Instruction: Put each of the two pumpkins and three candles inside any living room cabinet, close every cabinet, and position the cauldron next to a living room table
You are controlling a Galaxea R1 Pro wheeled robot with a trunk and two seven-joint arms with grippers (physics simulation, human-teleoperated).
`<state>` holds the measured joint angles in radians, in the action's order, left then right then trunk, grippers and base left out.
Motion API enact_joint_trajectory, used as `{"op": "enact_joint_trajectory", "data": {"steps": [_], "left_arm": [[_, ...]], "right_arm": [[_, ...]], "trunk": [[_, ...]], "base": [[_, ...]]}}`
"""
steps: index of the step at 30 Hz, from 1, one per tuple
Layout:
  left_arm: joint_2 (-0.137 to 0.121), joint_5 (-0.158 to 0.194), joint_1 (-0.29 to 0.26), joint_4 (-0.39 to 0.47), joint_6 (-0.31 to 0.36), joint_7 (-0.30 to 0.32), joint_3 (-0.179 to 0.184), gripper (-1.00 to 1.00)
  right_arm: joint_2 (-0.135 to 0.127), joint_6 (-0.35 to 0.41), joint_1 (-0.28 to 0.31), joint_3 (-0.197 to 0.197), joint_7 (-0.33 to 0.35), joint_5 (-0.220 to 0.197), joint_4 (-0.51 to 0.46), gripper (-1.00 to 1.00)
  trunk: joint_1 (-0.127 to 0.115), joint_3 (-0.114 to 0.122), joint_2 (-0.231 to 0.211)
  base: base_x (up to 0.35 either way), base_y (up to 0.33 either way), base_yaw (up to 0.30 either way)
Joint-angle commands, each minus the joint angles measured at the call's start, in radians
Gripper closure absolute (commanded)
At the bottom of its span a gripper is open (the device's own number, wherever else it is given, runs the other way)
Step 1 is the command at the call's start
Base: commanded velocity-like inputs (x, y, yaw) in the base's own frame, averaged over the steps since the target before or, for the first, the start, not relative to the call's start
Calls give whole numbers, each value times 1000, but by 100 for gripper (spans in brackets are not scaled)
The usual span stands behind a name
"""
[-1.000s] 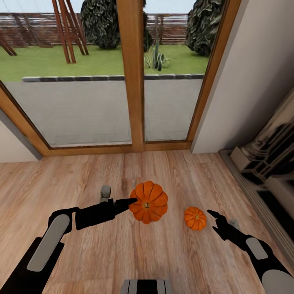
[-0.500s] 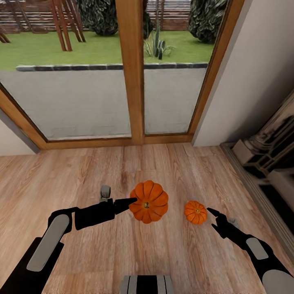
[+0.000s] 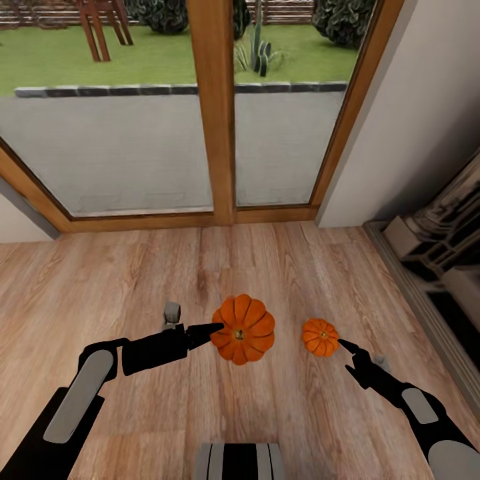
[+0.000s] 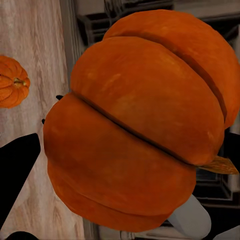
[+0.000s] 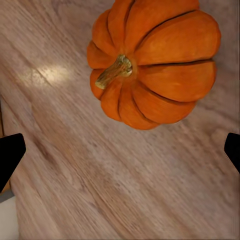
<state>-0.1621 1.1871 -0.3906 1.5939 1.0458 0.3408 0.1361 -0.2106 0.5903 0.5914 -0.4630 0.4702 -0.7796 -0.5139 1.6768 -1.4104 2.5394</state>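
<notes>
We see a light wood plank floor running from the foot of a wood-framed glass door down toward us, its boards laid lengthwise in the head view. Directly on it rests one small orange pumpkin, ribbed, with its short stem pointing up (the right wrist view shows the stem tan and slightly bent). Along the floor's right edge we see a grey raised border below a dark unit we cannot identify
</notes>
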Motion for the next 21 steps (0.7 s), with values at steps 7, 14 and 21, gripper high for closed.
{"op": "enact_joint_trajectory", "data": {"steps": [7, 14, 21], "left_arm": [[0, -4, -1, 0, 1, 47, 0, 100], [-5, -4, -1, 0, 1, 65, 0, 100], [-8, -4, -1, 1, 1, 67, 0, 100]], "right_arm": [[-1, 7, 0, -5, 25, -4, -1, -100], [-15, 6, -1, -5, 71, -4, -1, -100], [-21, 6, -1, -6, 84, -4, -1, -100]], "trunk": [[3, -28, 2], [6, -55, 4], [9, -82, 5]], "base": [[0, 0, 0], [0, 0, 0], [0, 0, 0]]}}
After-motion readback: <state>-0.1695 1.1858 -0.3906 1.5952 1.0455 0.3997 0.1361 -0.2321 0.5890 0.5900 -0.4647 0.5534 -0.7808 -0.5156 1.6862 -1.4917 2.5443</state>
